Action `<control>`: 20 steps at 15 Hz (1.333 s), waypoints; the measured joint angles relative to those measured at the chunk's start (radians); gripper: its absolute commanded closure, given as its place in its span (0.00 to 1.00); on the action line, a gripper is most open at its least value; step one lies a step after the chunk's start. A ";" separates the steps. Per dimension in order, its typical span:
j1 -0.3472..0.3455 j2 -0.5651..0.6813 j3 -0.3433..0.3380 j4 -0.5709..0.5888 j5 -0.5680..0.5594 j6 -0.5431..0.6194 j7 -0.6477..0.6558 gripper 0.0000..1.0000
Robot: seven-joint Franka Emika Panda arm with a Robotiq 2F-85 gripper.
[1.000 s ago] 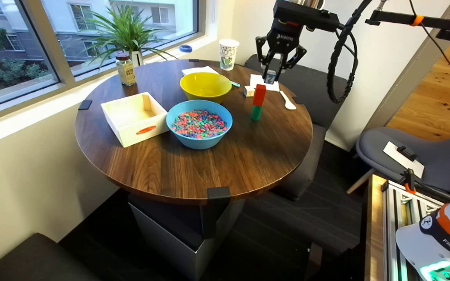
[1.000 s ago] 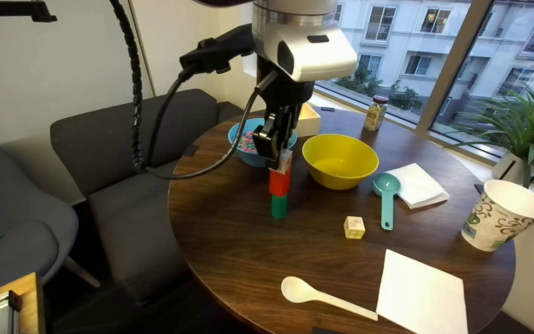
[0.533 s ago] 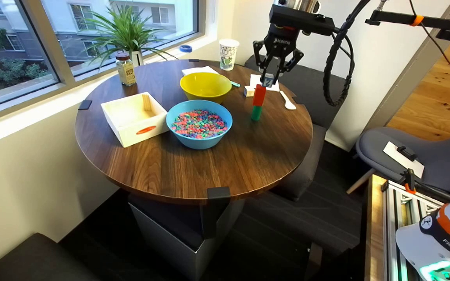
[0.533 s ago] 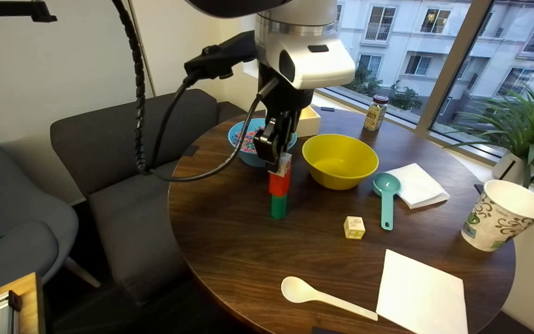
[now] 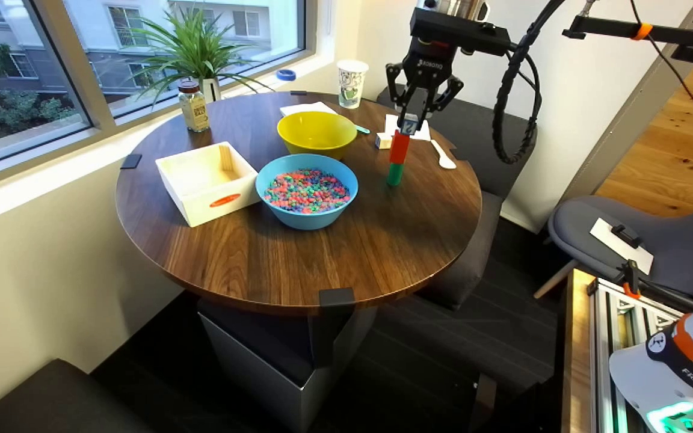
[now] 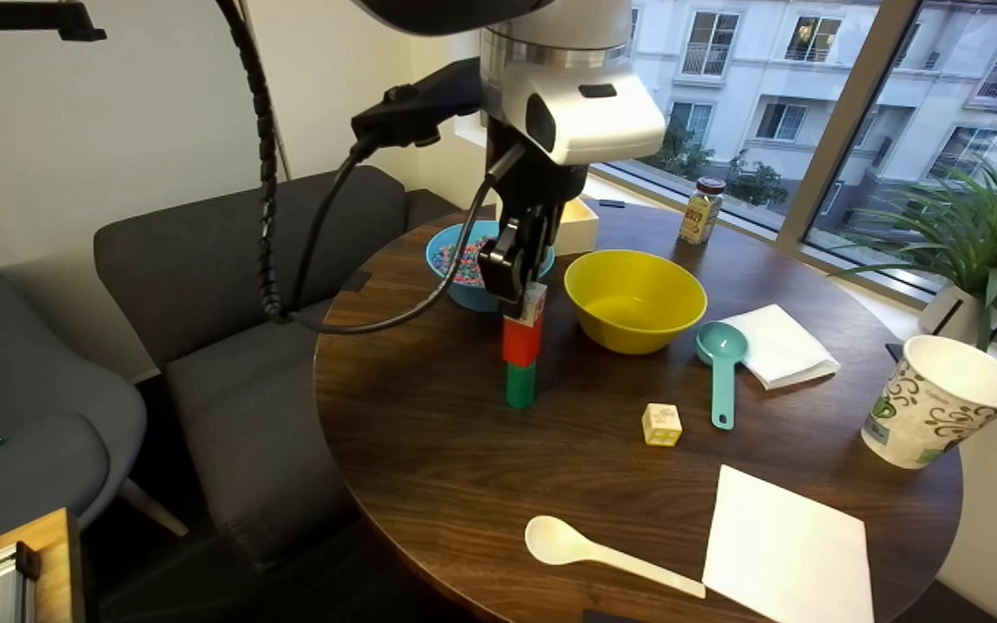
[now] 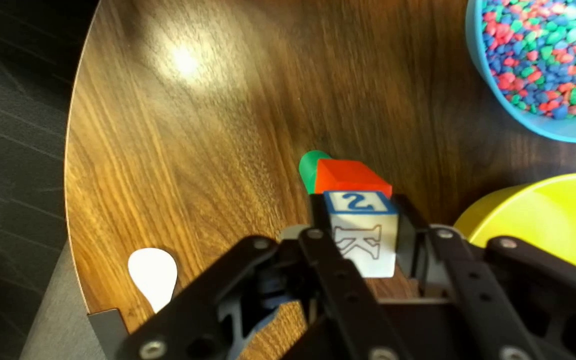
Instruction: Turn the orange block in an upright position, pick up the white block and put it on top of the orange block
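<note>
A yellow bowl (image 5: pixel 316 133) stands near a blue bowl (image 5: pixel 307 221) of pebbles (image 5: pixel 307 191).

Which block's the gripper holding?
The white block with the blue 2. The orange block and green block stand stacked below, ungripped; the yellow-marked cube sits apart on the table.

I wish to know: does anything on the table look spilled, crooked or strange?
Nothing stands out. The coloured bits lie inside the blue bowl, and the orange block stands upright on the green block, while the gripper holds the white block above it.
</note>
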 measured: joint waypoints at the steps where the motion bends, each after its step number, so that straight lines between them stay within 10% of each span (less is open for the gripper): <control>1: 0.002 0.002 0.000 0.003 0.000 0.000 0.001 0.91; 7: 0.008 0.010 0.001 0.014 0.000 0.000 0.013 0.91; 9: 0.009 0.011 0.001 0.014 0.000 0.000 0.015 0.41; 15: 0.011 0.013 0.001 0.015 0.000 -0.002 0.020 0.02; 20: 0.011 0.013 0.001 0.033 -0.003 -0.003 0.028 0.00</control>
